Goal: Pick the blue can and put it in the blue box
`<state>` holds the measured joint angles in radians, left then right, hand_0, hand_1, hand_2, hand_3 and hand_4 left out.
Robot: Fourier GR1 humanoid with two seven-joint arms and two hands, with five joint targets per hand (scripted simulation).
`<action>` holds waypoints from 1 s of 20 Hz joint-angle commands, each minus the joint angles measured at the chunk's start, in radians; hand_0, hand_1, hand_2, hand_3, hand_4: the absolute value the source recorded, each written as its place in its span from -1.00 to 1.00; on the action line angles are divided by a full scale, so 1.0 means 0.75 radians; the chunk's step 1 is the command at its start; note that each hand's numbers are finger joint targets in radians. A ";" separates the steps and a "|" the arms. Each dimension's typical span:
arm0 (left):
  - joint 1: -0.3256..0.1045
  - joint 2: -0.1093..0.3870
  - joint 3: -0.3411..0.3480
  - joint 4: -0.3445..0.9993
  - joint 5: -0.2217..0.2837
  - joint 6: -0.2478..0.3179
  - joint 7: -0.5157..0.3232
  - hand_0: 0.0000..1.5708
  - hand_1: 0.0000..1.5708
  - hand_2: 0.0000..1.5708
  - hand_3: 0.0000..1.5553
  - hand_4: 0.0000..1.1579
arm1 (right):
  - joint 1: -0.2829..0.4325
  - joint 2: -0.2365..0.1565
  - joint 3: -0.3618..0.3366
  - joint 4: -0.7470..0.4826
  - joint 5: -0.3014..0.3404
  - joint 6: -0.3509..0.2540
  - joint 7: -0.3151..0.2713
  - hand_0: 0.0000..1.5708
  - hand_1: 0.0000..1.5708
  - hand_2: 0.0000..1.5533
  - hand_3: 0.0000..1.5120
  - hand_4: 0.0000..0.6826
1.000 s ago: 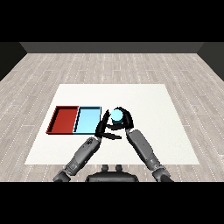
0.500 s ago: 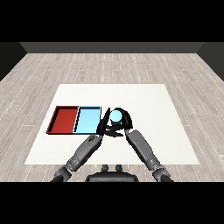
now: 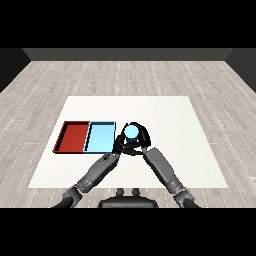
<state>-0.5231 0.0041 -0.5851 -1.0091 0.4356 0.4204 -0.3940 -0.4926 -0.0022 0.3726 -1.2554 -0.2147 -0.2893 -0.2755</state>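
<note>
The blue can (image 3: 131, 132) shows its pale round top just right of the light blue tray (image 3: 100, 136). My right hand (image 3: 140, 140) is curled round the can, with fingers wrapping its far and right sides. My left hand (image 3: 122, 148) sits close against the can's left and near side, beside the blue tray's right edge, its fingers bent near the can. The can's lower body is hidden by both hands.
A red tray (image 3: 73, 136) lies directly left of the blue tray, sharing a wall with it. The white table (image 3: 170, 115) stretches wide to the right and behind the hands. Wooden floor surrounds the table.
The can and my right hand have stayed in about the same place. My left hand has stayed close beside them.
</note>
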 commanded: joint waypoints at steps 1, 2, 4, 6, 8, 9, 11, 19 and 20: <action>0.031 -0.005 -0.003 -0.031 -0.060 0.006 0.011 -1.00 -1.00 -1.00 -1.00 -1.00 | 0.020 0.003 0.065 0.049 -0.065 -0.022 -0.072 0.82 0.82 0.88 0.81 0.56; 0.006 -0.005 -0.038 -0.056 0.002 0.045 0.028 -1.00 -1.00 -1.00 -1.00 -1.00 | -0.049 0.003 0.043 0.055 -0.052 -0.021 -0.018 0.82 0.82 0.88 0.82 0.56; 0.012 -0.002 0.060 -0.089 -0.087 -0.024 0.056 -1.00 -1.00 -1.00 -1.00 -1.00 | -0.055 0.003 0.102 0.027 -0.081 -0.079 0.010 0.84 0.84 0.88 0.81 0.52; -0.053 -0.005 -0.054 0.053 0.062 0.013 -0.077 -1.00 -1.00 -1.00 -1.00 -1.00 | -0.022 0.003 0.141 -0.004 -0.079 -0.119 -0.007 0.87 0.87 0.89 0.81 0.55; -0.123 -0.005 -0.054 0.109 0.101 0.016 -0.029 -1.00 -1.00 -1.00 -1.00 -1.00 | -0.095 0.003 0.102 0.108 -0.097 -0.093 -0.076 0.86 0.86 0.88 0.81 0.57; -0.064 -0.004 -0.159 0.055 0.127 0.107 -0.057 -1.00 -1.00 -1.00 -1.00 -1.00 | -0.044 0.002 0.064 0.053 -0.006 -0.031 -0.033 0.83 0.83 0.86 0.79 0.53; -0.118 -0.004 -0.068 0.072 0.066 0.053 -0.021 -1.00 -1.00 -1.00 -1.00 -1.00 | -0.038 0.002 0.256 0.000 -0.108 -0.204 -0.014 0.83 0.83 0.86 0.78 0.51; -0.068 -0.003 -0.068 0.075 0.183 0.130 -0.042 -1.00 -1.00 -0.51 -1.00 0.34 | -0.044 0.002 0.188 0.000 -0.060 -0.124 -0.006 0.84 0.84 0.87 0.81 0.50; -0.115 -0.003 -0.021 0.138 0.137 0.192 -0.023 0.84 0.84 0.86 0.73 0.89 | -0.013 0.002 0.261 -0.072 -0.074 -0.189 0.014 0.84 0.84 0.88 0.81 0.50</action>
<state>-0.5637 0.0332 -0.6209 -0.9819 0.4987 0.5149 -0.4007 -0.5350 -0.0226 0.5074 -1.2358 -0.2648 -0.3927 -0.2955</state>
